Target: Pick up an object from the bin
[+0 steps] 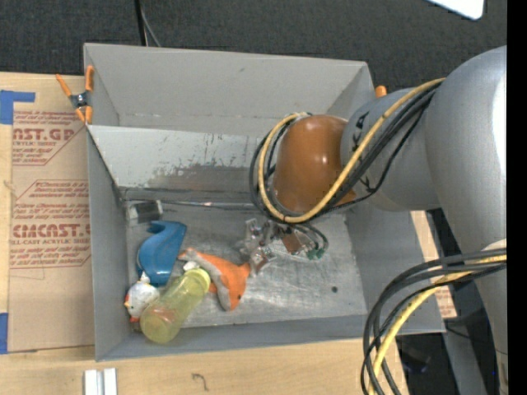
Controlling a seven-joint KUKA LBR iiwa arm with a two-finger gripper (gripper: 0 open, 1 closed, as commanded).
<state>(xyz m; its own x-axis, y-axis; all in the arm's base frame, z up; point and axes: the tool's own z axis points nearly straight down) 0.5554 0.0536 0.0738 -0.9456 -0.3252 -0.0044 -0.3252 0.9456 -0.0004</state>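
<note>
One metal tool (262,250), beside tapered orange toy (231,279), scuffed bin (198,151)

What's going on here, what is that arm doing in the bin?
The robot arm comes into the grey bin from the right, and its gripper is down near the floor at about the middle. Just to its left lies an orange toy, and further left a yellow-green bottle and a blue plastic piece. Whether it has hold of anything yet I cannot tell.
</note>
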